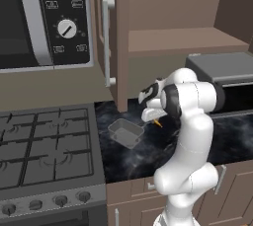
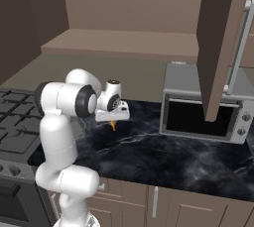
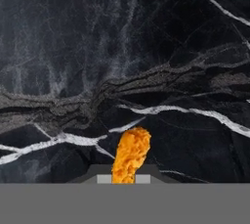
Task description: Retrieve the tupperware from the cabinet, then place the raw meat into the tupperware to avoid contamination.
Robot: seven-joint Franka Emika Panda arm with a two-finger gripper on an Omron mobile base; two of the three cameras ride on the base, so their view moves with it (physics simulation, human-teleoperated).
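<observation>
The translucent grey tupperware [image 1: 127, 132] sits on the black marble counter [image 1: 232, 136], just right of the stove. My gripper [image 1: 157, 121] hangs above the counter to the tub's right, shut on the raw meat [image 1: 157, 123], a small orange piece that sticks out below the fingers. From the other side the raw meat [image 2: 113, 124] dangles under the gripper [image 2: 112, 120]. In the hand view the orange raw meat [image 3: 130, 155] rises between the finger tips over bare marble. The brown wall cabinet [image 1: 188, 41] stands open above, its shelf bare.
A gas stove [image 1: 44, 146] lies left of the tub, with a microwave [image 1: 47, 18] above it. A grey toaster oven [image 2: 206, 104] stands on the counter to the right. An open cabinet door [image 2: 221, 42] hangs over the toaster oven.
</observation>
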